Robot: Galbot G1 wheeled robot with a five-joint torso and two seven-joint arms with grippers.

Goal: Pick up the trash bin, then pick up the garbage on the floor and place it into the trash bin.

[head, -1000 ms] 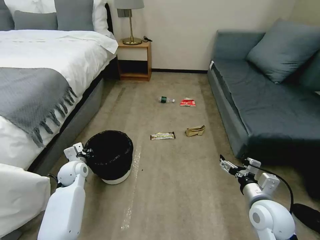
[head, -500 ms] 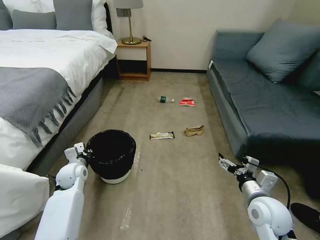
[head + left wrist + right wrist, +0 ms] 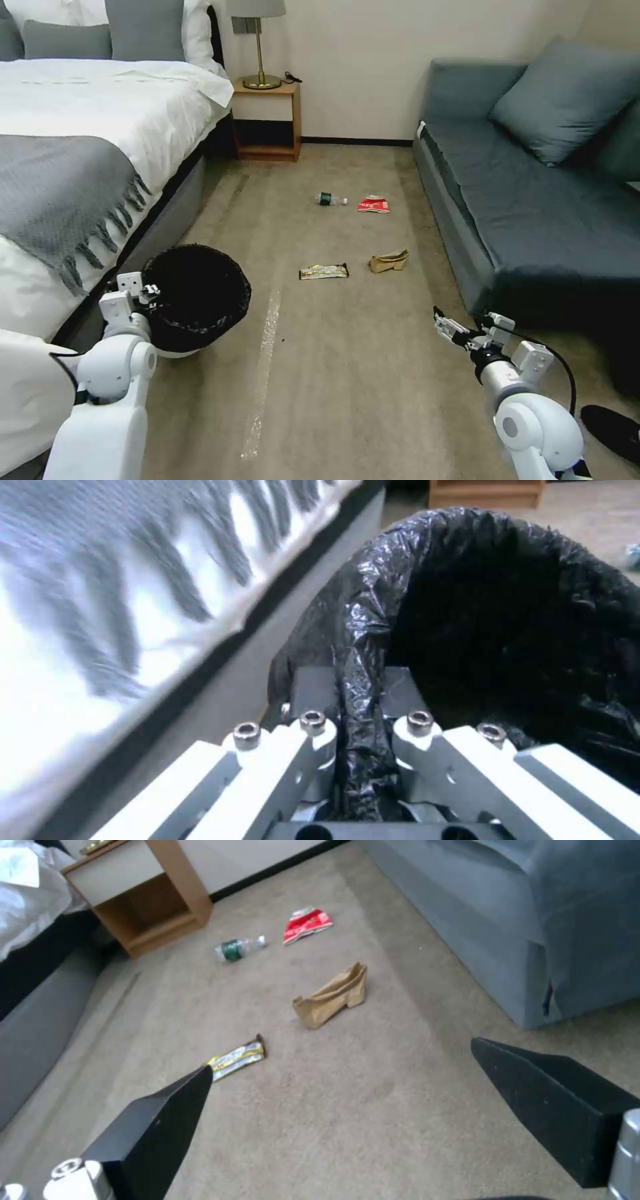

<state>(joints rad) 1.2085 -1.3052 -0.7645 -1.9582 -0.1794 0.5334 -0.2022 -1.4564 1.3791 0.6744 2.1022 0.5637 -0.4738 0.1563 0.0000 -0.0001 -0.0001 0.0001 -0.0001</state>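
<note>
The left gripper [image 3: 360, 715] is closed on the bin [image 3: 197, 297] at its bagged near rim. The right gripper [image 3: 448, 328], wide open and empty, hangs low; the wrapper [image 3: 235, 1060] lies ahead, slightly toward the left arm, its long axis slanted across the jaws.

- Premises: a bedroom, of a home or hotel type.
- Bed [image 3: 100, 113] with white linen, grey pillows and a fringed grey throw.
- Wooden nightstand [image 3: 268, 120] just beside the bed's head, bearing a brass lamp [image 3: 260, 47].
- Blue-grey sofa [image 3: 533, 193] with cushion, across the beige carpet [image 3: 333, 373] from the bed.
</note>
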